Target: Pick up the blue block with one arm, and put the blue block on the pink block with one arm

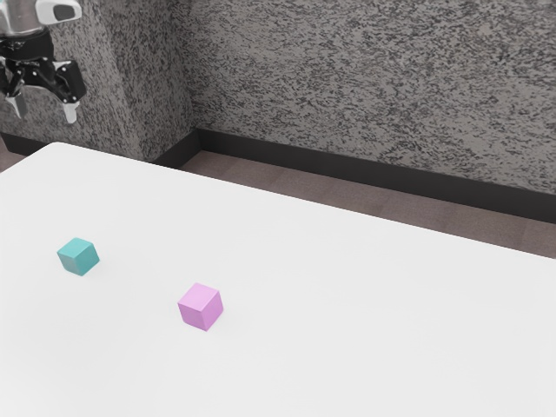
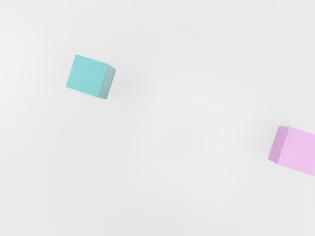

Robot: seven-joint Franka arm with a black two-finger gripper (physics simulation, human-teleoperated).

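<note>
pincer (image 1: pixel 43 110) is hanging in open air with its two fingers spread apart and gripping no object. it is well away from the pink block (image 1: pixel 201 306), up toward the exterior view's upper left and high above the white counter (image 1: pixel 365 347). the blue block (image 1: pixel 78 256), more teal than blue in shade, is resting flat on the counter to the exterior view's left of the pink block and a little farther back. a strip of bare counter is lying between the two, so they are sitting apart rather than touching. the pink block is sitting flat on the counter as well, turned so that one upright edge is facing the camera, and its top face is showing bare. in the wrist view the blue block (image 2: pixel 90 77) and the pink block (image 2: pixel 294 150) are both showing from above on the counter (image 2: pixel 162 196), well apart, with the pink one being cut by the picture's edge. beyond the pink block, behind the counter, a speckled grey wall (image 1: pixel 373 78) is running along with a dark skirting (image 1: pixel 365 174) at its foot and a strip of brownish floor (image 1: pixel 391 204) showing below that.
</note>
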